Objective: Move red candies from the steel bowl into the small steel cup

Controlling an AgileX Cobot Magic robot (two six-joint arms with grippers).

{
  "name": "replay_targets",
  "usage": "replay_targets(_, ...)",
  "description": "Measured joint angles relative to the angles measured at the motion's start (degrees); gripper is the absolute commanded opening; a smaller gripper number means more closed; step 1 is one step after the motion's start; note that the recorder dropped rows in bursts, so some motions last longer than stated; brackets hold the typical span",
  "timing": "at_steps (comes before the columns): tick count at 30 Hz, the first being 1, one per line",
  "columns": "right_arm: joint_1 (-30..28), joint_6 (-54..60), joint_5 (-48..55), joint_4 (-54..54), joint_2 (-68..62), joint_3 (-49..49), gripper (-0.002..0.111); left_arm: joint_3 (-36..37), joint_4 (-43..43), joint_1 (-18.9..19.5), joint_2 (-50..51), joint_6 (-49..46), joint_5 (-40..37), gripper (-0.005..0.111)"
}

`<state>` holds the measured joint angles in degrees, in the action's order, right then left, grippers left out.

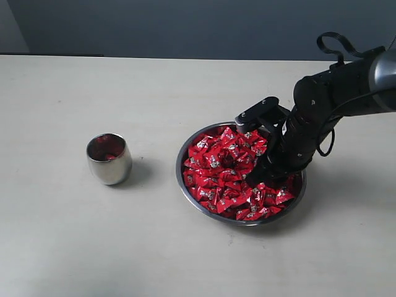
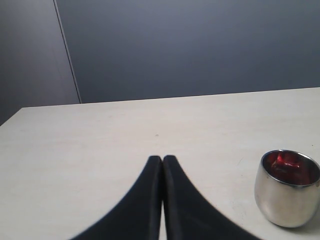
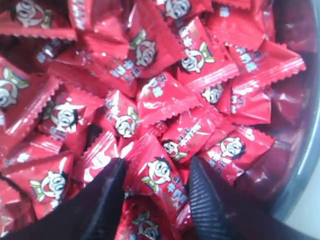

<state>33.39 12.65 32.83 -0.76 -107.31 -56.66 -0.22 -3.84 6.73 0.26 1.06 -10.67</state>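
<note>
The right claw [image 3: 156, 167], released, straddles one of the red candies [image 3: 161, 182] in the steel bowl [image 1: 179, 167], seemingly to pinch it.

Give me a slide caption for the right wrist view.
Open right pincer at the red candies heaped in the steel bowl, one candy between its fingers.

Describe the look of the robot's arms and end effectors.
The right arm is glossy black with rounded segments, meeting a grey cylindrical link; a thin black cable loops above it. The right end effector has two black tapered fingers, one finely ribbed inside. The left end effector is smooth, curved, black, narrowing to thin tips. No markings show.
</note>
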Motion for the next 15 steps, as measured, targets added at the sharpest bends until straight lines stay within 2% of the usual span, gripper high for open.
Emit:
replay_targets(10,0.0,-0.49,0.26,-0.1,-0.73,-0.63,0.039,0.0,0.0,0.0,0.0,0.0,0.0,0.0)
replay_targets(11,0.0,-0.61,0.26,-0.1,-0.73,-0.63,0.038,0.0,0.0,0.0,0.0,0.0,0.0,0.0)
replay_targets(15,0.0,-0.83,0.26,-0.1,-0.83,-0.63,0.02,0.0,0.0,0.0,0.0,0.0,0.0,0.0)
